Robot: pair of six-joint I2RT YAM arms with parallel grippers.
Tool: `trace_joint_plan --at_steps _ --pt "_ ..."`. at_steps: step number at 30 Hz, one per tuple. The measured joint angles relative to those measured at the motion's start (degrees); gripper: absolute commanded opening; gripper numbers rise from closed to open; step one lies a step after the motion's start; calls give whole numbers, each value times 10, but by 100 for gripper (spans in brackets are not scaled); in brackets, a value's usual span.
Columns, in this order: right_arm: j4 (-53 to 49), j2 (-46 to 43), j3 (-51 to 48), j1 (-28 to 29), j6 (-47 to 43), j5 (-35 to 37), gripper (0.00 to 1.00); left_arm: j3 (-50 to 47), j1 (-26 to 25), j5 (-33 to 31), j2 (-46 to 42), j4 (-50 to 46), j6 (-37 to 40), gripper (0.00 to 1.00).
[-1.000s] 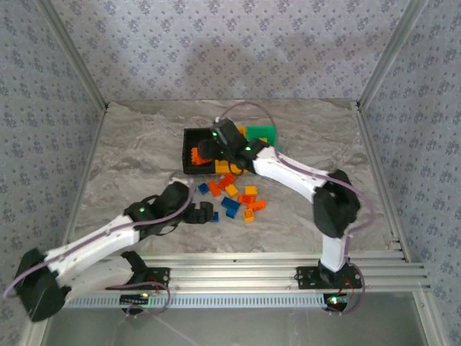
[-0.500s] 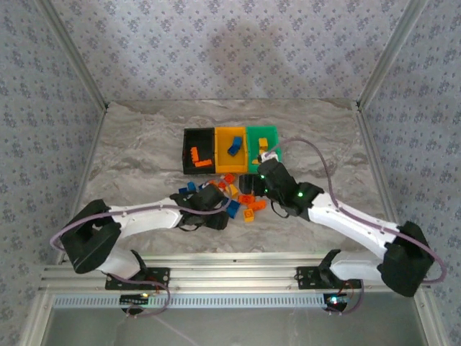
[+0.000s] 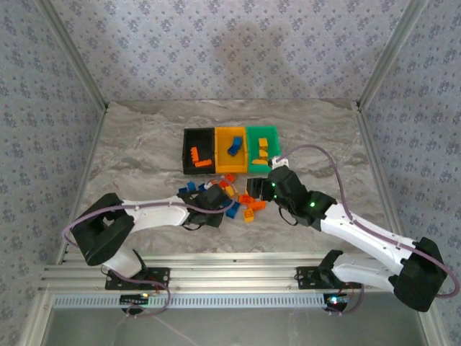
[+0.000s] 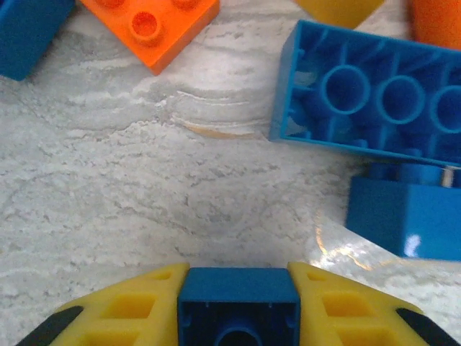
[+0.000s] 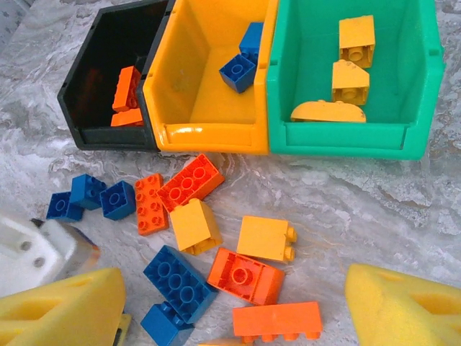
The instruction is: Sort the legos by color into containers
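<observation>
Loose legos [image 3: 241, 202] in blue, red-orange and yellow lie in front of three joined bins. The black bin [image 5: 108, 137] holds red-orange bricks [image 5: 127, 88], the yellow-orange bin [image 5: 216, 137] blue bricks [image 5: 238, 72], the green bin [image 5: 338, 137] yellow bricks [image 5: 351, 81]. My left gripper [image 3: 216, 198] sits at the pile's left edge, shut on a small blue brick [image 4: 238, 295] just above the table. My right gripper [image 5: 234, 310] hovers open over the pile, above an upturned red-orange brick [image 5: 245, 276]; nothing is between its fingers.
A long upturned blue brick [image 4: 367, 94] and another blue brick [image 4: 403, 216] lie just ahead of the left gripper. The marble table [image 3: 144, 151] has bare room left of the bins. Metal frame posts [image 3: 72, 65] run up both sides.
The right gripper has left the black bin and come back over the pile. The left arm has swung right, bringing its gripper into the pile's left edge.
</observation>
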Motion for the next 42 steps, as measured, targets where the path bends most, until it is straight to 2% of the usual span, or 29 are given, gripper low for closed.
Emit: trace_joint_plan --at_steps 4,8,15,19,23,30,36,42 --pt "2 -1 -15 0 3 0 82 32 11 3 -48 -30 14 31" --pt "3 -1 -27 0 12 0 82 164 62 11 -21 -50 49 29" --pt "2 -3 -35 -4 27 0 82 465 147 18 179 -72 114 26" --pt "0 -14 -39 -5 31 0 82 573 177 22 290 -113 128 25" --pt "-1 -24 -39 -5 33 0 82 644 183 21 367 -156 138 28" --pt "-3 -40 -39 -5 42 0 84 705 177 17 399 -211 143 66" --pt "-11 -43 -40 -5 44 0 84 685 170 22 364 -198 135 76" --pt "-14 -35 -42 -5 46 -3 84 508 134 45 170 -127 113 87"
